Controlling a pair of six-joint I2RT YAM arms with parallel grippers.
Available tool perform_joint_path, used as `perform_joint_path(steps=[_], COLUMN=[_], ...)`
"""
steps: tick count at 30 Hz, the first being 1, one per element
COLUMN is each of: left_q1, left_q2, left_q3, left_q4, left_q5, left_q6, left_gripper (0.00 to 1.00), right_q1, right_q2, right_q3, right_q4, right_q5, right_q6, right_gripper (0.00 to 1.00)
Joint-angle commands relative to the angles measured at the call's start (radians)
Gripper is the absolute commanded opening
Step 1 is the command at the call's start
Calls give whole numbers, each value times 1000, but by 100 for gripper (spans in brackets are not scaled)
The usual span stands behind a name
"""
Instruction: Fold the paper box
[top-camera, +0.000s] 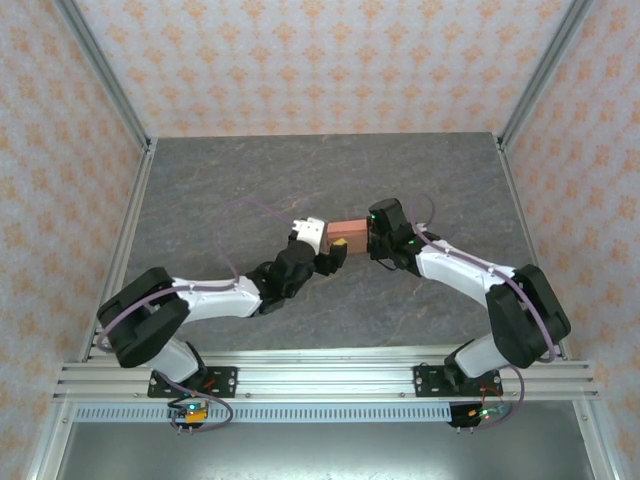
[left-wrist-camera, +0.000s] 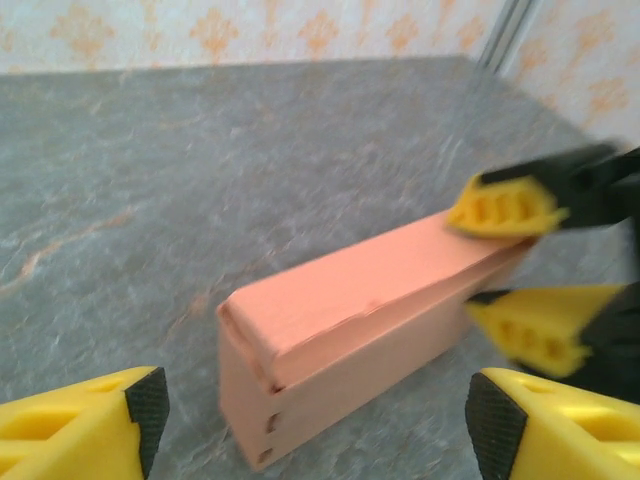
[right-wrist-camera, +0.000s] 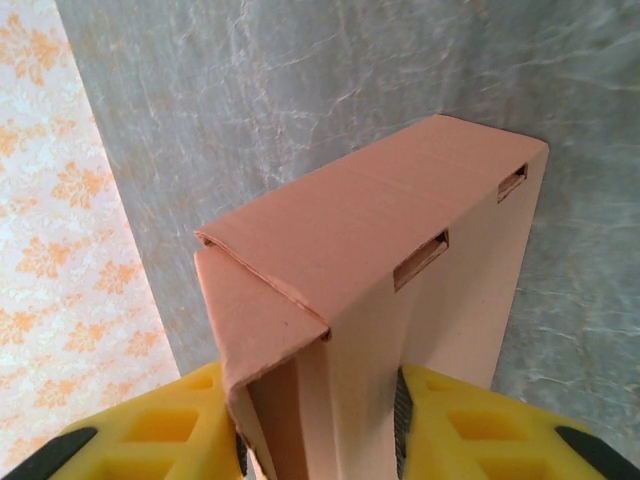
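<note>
Right hand: clamped on one end of the paper box, yellow pads pressing both faces.
Bench: grey marbled slab (patterned walls around).
Salmon paper box: not fully shut, one end flap gaping, mid-bench between both arms.
Left hand: spread wide, fingers flanking the other end, apart from it.

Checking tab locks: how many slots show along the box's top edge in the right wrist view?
2: the near slot mid-edge, the far slot by the far corner of the paper box. Other sides may hide more.
</note>
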Motion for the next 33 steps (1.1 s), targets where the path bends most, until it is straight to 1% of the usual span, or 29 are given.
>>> perform_joint_path(steps=[1, 2, 4, 5, 8, 11, 13, 14, 17, 19, 22, 23, 26, 30, 33], left_q1=[25, 47, 107, 135, 194, 238, 240, 240, 240, 236, 220, 216, 215, 215, 216], left_q2=[-76, -79, -59, -41, 18, 85, 136, 158, 199, 214, 222, 228, 250, 260, 263], left_q3=[-9, -1, 49, 80, 139, 177, 193, 184, 117, 71, 14, 2, -5, 8, 26], left_q4=[14, 11, -45, -82, -157, -188, -198, -177, -63, -1, 38, 46, 40, 26, 8], left_q5=[81, 131, 241, 270, 254, 289, 303, 306, 323, 333, 282, 265, 226, 202, 211], left_q6=[13, -2, -31, -37, -75, -110, -95, -103, -145, -138, -108, -99, -76, -69, -63], left_gripper=[86, 89, 91, 91, 91, 90, 87, 86, 84, 82, 81, 81, 81, 81, 81], right_q1=[-6, -4, -4, -5, -5, -4, -4, -7, -6, -7, -19, -30, -59, -96, -114], right_q2=[61, 62, 58, 54, 39, 33, 34, 35, 35, 37, 46, 47, 31, -57, -122], right_q3=[-25, -22, -20, -27, -34, -33, -41, -42, -23, -14, -6, 3, 42, 76, 71], right_q4=[-30, -34, -52, -53, -55, -73, -69, -67, -85, -96, -96, -96, -110, -171, -195], right_q5=[-43, -45, -40, -28, -11, -13, -10, -10, -19, -15, -24, -43, -90, -89, -76], right_q6=[-37, -53, -74, -79, -100, -119, -113, -112, -127, -139, -141, -152, -224, -303, -341], right_gripper=[38, 38, 39, 39, 39, 39, 39, 39, 38, 39, 39, 40, 47, 53, 57])
